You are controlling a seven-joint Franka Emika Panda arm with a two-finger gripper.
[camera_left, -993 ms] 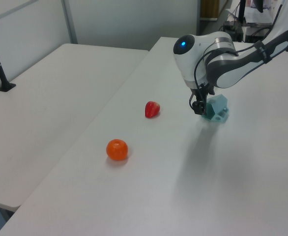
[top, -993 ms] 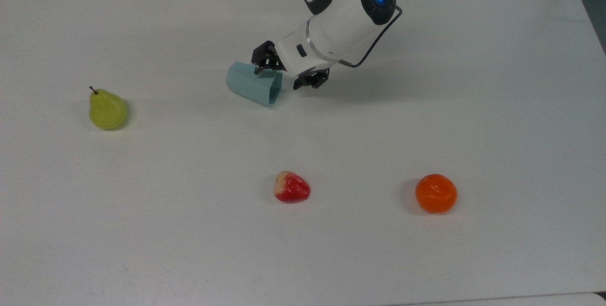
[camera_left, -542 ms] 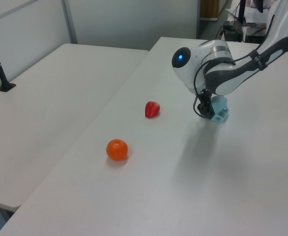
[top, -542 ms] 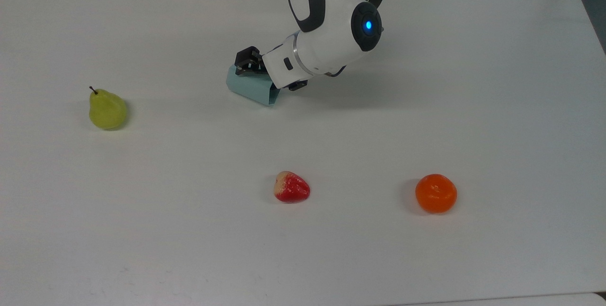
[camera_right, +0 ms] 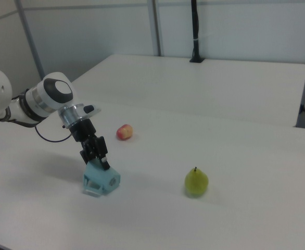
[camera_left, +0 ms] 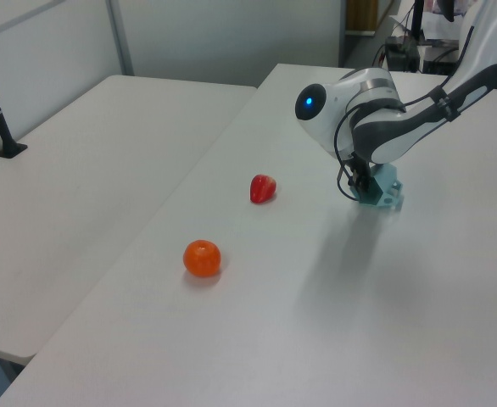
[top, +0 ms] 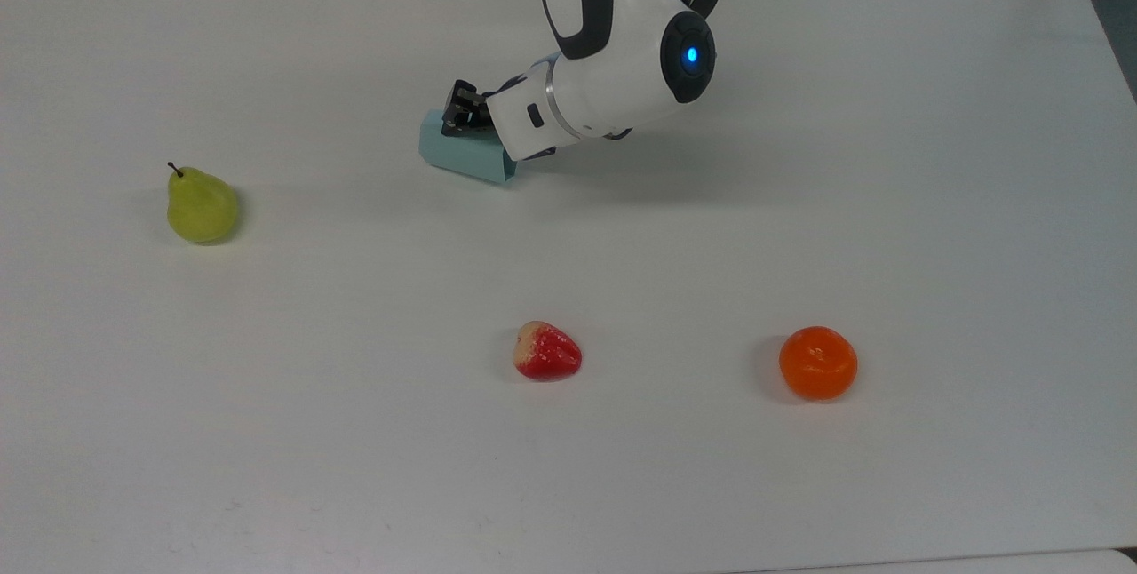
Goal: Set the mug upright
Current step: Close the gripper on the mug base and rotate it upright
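In the top view, the mug lay on its side on the white table, toward the far edge and a little to the top view's left of the middle. Its wider mouth end pointed toward the top view's right. The gripper was down on it, dark fingers showing over its upper side, the rest hidden by the wrist. A pear sat near the top view's left edge; a strawberry and an orange sat nearer the front edge.

In the left view, the gripper pressed against the mug, which was tipped, not standing.

In the right view, the gripper reached down onto the mug, whose closed end faced the camera. Whether the fingers pinched a wall or merely rested spread, I cannot tell.

By my reading, the approach was done; the lift and turn to upright remained.
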